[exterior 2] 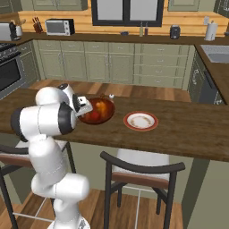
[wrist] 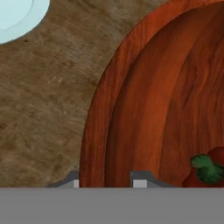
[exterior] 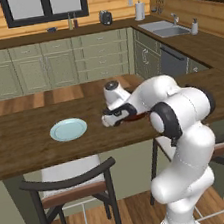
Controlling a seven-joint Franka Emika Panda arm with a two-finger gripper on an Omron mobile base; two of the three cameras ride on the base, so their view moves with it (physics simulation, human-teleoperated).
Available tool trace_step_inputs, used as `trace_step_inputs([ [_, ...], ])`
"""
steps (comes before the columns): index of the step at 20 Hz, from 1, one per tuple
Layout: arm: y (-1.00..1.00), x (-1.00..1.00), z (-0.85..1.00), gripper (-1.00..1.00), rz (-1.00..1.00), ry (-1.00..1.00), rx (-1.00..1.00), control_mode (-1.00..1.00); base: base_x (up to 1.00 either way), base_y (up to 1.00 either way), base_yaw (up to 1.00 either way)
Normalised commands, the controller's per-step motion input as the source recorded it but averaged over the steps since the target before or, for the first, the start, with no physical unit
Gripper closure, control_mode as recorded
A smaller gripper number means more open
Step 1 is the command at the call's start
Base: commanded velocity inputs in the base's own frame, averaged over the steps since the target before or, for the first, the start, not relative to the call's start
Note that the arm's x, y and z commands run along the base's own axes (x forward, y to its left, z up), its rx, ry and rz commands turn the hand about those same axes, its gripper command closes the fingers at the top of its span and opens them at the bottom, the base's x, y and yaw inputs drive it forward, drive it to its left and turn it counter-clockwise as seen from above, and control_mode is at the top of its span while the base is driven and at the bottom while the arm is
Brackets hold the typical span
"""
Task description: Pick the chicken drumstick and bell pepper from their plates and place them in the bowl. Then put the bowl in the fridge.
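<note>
The claw (wrist: 106, 181) is seen in the hand view clenched on the rim of the bowl (wrist: 144, 109), one fingertip (wrist: 73, 182) outside the wall and the other inside it. The bowl is set on the wooden bench (exterior: 33, 145); in the right base view it (exterior 2: 106, 117) is partly covered by the white hand. Inside it are held the bell pepper (exterior 2: 95, 116), at 7 o'clock, and the chicken drumstick (exterior 2: 102, 107), toward 1 o'clock; in the hand view the pepper's green stem (wrist: 206, 168) is shown left of the bowl's middle. A pale blue plate (exterior: 68, 129) is laid bare at 9 o'clock of the bowl in the left base view, near but apart from it. A second plate (exterior 2: 141, 120), rendered with a reddish rim, is placed at 3 o'clock of the bowl in the right base view. Two stools (exterior: 73, 182) are drawn up beneath the bench's near edge.
</note>
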Motion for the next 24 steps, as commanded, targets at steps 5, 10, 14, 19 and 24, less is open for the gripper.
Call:
trace_step_inputs([
  [5,0.00,-0.99,0.71,1.00,0.33,0.08,0.00,-1.00,0.00,0.00,0.00],
  [10,0.00,-1.00,0.58,1.00,0.43,0.03,-0.06,-1.00,0.00,0.00,0.00],
  [14,-0.08,-1.00,0.41,1.00,0.51,0.00,-0.14,-1.00,0.00,0.00,0.00],
  [19,-0.02,-1.00,0.43,1.00,0.51,0.05,-0.15,-1.00,0.00,0.00,0.00],
  [24,-0.11,-1.00,0.12,1.00,0.38,0.05,-0.15,-1.00,0.00,0.00,0.00],
])
